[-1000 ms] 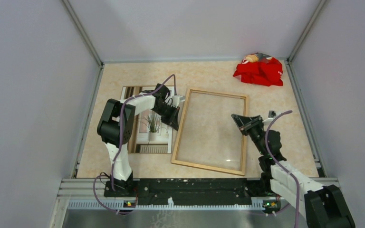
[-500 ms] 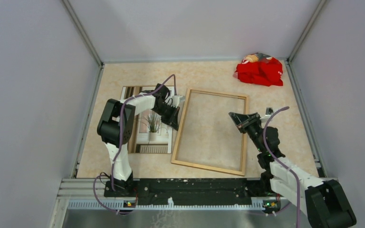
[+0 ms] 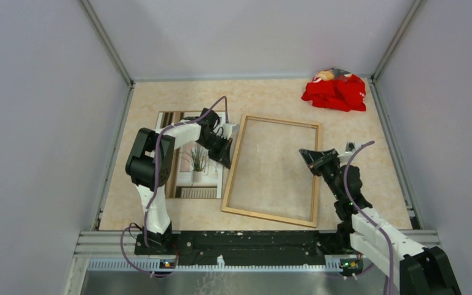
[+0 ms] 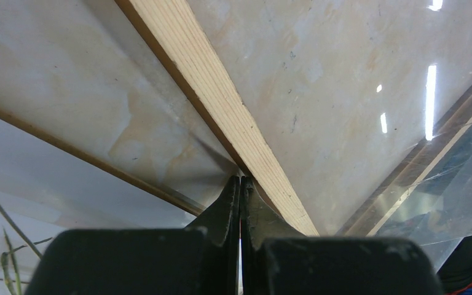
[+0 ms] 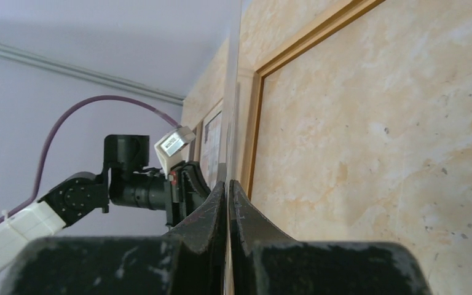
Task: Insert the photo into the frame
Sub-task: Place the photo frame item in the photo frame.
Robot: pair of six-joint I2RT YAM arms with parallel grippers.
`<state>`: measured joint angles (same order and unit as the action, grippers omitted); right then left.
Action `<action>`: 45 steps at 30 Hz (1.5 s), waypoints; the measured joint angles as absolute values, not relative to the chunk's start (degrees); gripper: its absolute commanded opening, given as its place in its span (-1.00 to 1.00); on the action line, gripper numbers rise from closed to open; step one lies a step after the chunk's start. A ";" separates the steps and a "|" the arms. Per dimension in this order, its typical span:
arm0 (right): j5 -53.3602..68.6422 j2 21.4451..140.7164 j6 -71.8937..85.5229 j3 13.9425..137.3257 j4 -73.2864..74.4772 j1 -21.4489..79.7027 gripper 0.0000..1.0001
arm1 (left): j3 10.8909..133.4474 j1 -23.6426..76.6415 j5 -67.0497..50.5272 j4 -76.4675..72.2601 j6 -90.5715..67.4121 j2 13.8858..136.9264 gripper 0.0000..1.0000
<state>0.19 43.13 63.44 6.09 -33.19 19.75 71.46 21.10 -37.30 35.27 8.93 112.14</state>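
No words, brands or numbers can be read. A small white label (image 5: 174,142) on the left arm (image 5: 74,193), at nine o'clock in the right wrist view, carries dark print too small to make out.

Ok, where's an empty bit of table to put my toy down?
The back strip of the table, behind the photo and frame, left of the red cloth, is bare. Crowded: the frame's sides, where the left pincer and right pincer sit.
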 measured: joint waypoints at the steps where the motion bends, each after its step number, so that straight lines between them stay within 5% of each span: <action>1: -0.14 43.07 63.02 6.07 -32.53 19.75 -1.00 | 71.46 21.10 -37.30 35.27 8.93 112.14 -1.00; 26: -3.11 46.98 60.45 6.20 -30.46 20.75 -1.00 | 71.46 21.10 -37.34 35.27 8.93 112.14 -1.00; 45: -6.72 42.54 56.93 8.38 -15.31 21.74 -1.00 | 71.46 20.73 -37.43 35.40 8.95 112.14 -1.00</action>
